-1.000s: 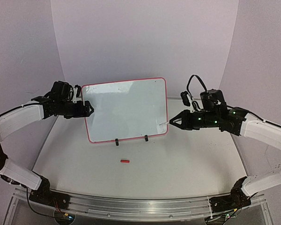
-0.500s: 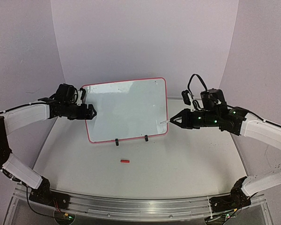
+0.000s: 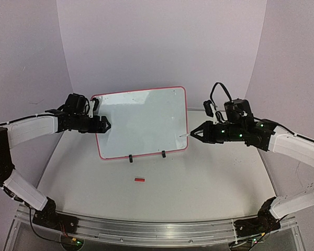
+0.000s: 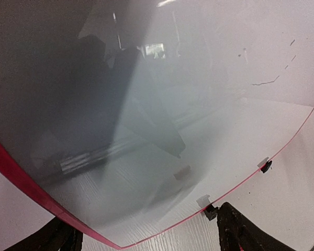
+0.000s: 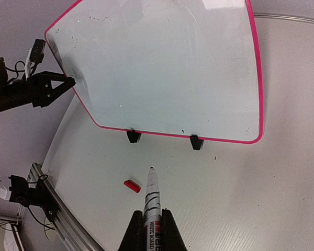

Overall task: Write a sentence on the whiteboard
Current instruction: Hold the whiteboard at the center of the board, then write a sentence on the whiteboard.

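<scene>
I count one whiteboard (image 3: 141, 123), upright at mid-frame in the top view on two black feet (image 5: 133, 136). My left gripper (image 3: 105, 125) sits at its left edge with the jaws spread wide. In the left wrist view the red frame seems to run between the fingers, though I can't be sure. My right gripper (image 3: 194, 134) is clenched on the one marker (image 5: 151, 198), its tip aimed at the board's lower right corner. One red cap (image 3: 139, 180) lies on the table (image 3: 209, 178) below the board.

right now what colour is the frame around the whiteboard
Red, leaning pink. The frame of the whiteboard shows best in the right wrist view.
</scene>
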{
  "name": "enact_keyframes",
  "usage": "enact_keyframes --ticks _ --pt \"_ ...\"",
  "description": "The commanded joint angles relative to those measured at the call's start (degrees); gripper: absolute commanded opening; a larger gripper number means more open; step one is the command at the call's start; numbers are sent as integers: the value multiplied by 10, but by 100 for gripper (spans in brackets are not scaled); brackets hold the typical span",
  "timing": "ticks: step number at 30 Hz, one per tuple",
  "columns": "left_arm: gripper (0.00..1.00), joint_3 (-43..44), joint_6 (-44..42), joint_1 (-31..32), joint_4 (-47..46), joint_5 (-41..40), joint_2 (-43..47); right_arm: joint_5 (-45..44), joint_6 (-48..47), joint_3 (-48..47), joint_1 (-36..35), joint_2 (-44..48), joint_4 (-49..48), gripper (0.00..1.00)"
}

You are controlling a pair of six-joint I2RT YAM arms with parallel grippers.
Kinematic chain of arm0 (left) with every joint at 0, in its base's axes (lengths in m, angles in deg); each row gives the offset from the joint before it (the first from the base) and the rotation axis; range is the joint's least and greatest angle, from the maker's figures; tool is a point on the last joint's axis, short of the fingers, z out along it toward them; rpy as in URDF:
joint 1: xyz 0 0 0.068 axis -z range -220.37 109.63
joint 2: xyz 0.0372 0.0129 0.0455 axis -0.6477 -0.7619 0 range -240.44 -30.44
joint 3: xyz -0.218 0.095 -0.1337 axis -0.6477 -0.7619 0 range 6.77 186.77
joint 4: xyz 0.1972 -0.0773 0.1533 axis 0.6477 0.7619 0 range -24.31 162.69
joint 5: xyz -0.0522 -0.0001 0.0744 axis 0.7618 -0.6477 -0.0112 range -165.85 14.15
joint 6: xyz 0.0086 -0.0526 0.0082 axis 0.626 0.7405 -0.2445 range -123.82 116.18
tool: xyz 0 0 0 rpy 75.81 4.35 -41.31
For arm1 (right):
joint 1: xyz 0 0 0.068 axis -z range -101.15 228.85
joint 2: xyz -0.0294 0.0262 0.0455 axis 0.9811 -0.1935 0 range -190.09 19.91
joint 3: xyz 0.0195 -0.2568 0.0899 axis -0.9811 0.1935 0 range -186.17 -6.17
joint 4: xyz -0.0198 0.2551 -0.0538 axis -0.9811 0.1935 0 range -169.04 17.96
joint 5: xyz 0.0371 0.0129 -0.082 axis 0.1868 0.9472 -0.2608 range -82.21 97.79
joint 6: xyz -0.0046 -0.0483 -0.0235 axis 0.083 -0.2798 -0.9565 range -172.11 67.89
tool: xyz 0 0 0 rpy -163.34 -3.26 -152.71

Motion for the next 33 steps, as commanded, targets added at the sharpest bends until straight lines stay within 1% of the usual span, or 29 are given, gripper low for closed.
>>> enact_keyframes --ticks 1,7,17,23,33 --pt "87 34 1 41 -11 -8 -19 -11 2 -8 -3 11 -15 0" --pt "87 61 -4 74 2 -37 -39 -15 1 -2 -3 17 -14 0" --pt "87 76 4 86 -8 -32 -56 -21 1 4 -4 22 -14 0" --pt "87 101 15 105 -5 -33 -75 -21 0 4 -3 19 -14 0" --pt "87 127 28 119 -9 -35 -102 -26 0 9 -3 19 -15 0"
